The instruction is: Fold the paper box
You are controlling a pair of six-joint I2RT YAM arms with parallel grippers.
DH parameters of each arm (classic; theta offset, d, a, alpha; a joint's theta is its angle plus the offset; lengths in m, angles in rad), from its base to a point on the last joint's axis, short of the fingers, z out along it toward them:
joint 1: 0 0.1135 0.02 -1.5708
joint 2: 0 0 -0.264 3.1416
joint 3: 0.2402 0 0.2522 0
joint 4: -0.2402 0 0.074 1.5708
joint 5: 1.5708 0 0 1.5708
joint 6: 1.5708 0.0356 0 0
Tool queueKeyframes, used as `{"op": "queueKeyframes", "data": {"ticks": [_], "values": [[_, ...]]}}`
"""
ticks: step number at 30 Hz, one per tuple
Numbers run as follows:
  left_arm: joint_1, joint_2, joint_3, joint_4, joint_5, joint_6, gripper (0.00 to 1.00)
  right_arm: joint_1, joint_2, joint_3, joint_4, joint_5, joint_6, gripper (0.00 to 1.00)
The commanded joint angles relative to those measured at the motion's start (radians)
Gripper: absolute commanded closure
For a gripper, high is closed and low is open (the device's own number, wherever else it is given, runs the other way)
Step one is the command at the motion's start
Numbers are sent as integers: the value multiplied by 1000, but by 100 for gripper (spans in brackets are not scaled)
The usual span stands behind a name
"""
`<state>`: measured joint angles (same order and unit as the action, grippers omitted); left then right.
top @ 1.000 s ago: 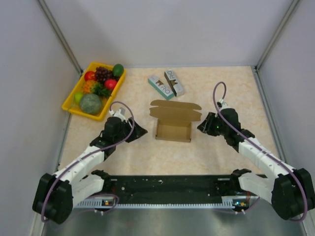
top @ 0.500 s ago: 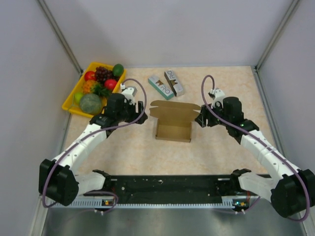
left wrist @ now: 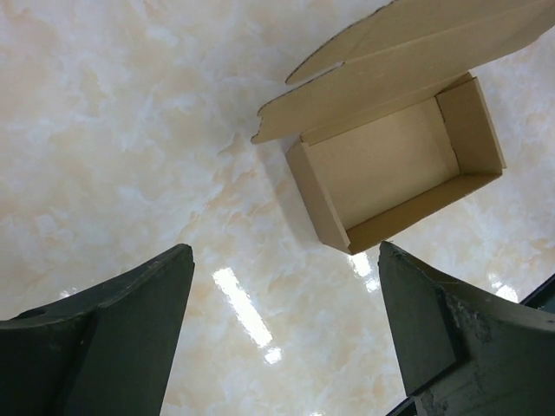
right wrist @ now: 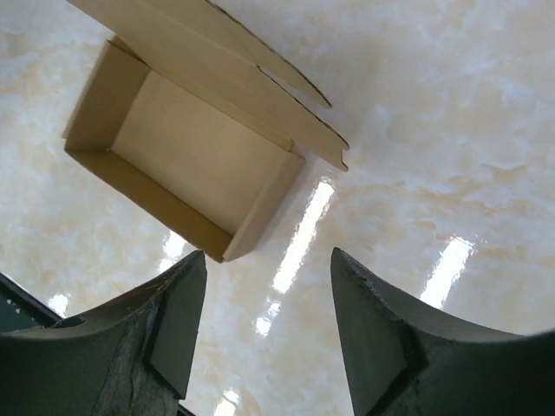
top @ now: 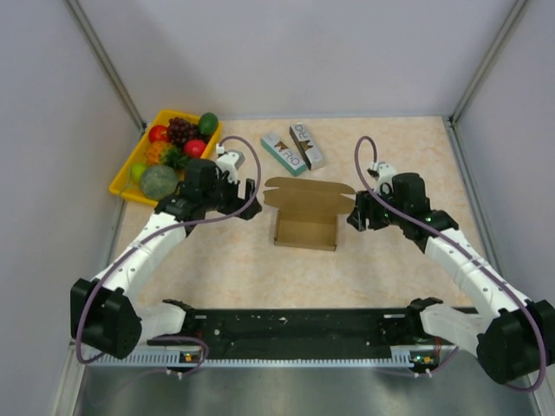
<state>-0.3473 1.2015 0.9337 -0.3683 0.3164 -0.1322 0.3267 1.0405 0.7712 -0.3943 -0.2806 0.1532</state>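
Note:
The paper box (top: pixel 305 227) is a small brown cardboard carton in the middle of the table, its tray open upward and its lid (top: pixel 309 195) with tabs laid back on the far side. It shows in the left wrist view (left wrist: pixel 395 169) and the right wrist view (right wrist: pixel 186 160). My left gripper (top: pixel 249 196) is open and empty, just left of the lid. My right gripper (top: pixel 354 212) is open and empty, just right of the box. Neither touches the box.
A yellow tray (top: pixel 127 185) of toy fruit stands at the far left. Two small printed boxes, teal (top: pixel 284 153) and brown-white (top: pixel 307 145), lie behind the paper box. Grey walls close in the table on three sides.
Both arms have moved up, the left also reaching forward to beside the box's lid, the right hardly moving forward. The box has not moved.

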Motion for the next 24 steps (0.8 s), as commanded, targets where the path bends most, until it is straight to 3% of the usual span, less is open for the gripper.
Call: {"op": "queueKeyframes", "data": {"ticks": [1,7,12,15,19,24], "values": [[14,91,157,-50,-11,152,8,-34,82,92,-20,14,-89,45],[19,240,301,-106,189,400,18,-57,107,63,116,-58,-144,49],[22,339,339,-93,329,497,20,-66,121,77,121,-74,-205,50],[22,381,340,-54,349,534,21,-64,133,82,133,-91,-234,50],[21,438,369,-44,383,549,36,-66,167,99,141,-129,-260,50],[25,455,364,-35,360,540,37,-64,178,82,172,-108,-247,51]]}}
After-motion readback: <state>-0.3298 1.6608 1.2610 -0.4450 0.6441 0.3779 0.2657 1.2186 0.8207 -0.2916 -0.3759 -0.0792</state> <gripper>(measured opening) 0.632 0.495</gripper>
